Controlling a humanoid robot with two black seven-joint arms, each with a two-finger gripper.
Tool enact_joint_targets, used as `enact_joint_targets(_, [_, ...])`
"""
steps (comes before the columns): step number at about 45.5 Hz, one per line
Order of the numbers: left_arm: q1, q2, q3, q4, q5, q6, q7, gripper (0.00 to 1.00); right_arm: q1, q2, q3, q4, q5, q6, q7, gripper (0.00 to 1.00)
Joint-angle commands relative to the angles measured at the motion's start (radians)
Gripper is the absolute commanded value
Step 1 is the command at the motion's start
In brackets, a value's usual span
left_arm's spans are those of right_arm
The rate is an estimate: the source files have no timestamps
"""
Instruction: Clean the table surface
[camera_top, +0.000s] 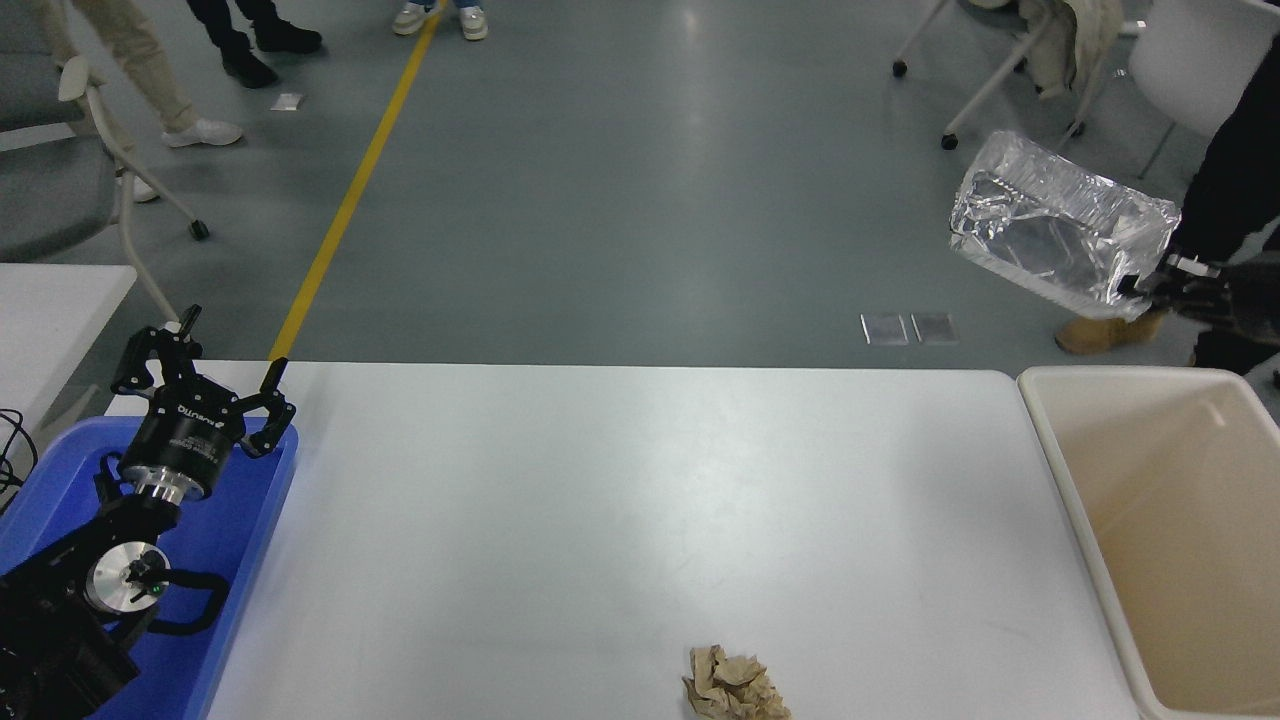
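The crumpled ball of brown paper (736, 685) is lying at the near edge of the wide matte white table surface (620, 510), a little right of its middle, partly cut by the bottom of the view; the surface is taking up most of the lower half of the view, stretching from the near edge to its rounded far corners. Left of the surface, the shallow blue plastic tray (235, 520) is sitting against its left edge; the left gripper (200, 375) is hanging over the far end of that tray with its black fingers spread wide and gripping nothing. Right of the surface, the deep beige plastic bin (1060, 450) is standing just beside its right edge, its inside showing nothing but bare walls. Beyond the far right corner of the surface, above the far end of the bin, the right gripper (1150, 285) is coming in from the right edge and is clamping the lower right corner of a crinkled silver foil tray (1055, 235), which is hanging tilted in the air over the grey floor; a person in dark clothes is standing behind it. Farther from the surface, a yellow floor line (350, 195) is running away to the top, where the legs of other people are showing.
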Motion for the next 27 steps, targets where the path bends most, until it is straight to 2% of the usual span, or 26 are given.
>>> enact_joint_targets(1, [0.0,0.001,0.0,0.0,0.0,0.0,0.0,1.0,-0.117,-0.029,0.017,-0.108,0.034,-0.002,-0.001,0.0])
enact_joint_targets(27, [0.0,0.001,0.0,0.0,0.0,0.0,0.0,1.0,-0.367,-0.023,0.185,-0.299,0.032,-0.019,-0.043,0.0])
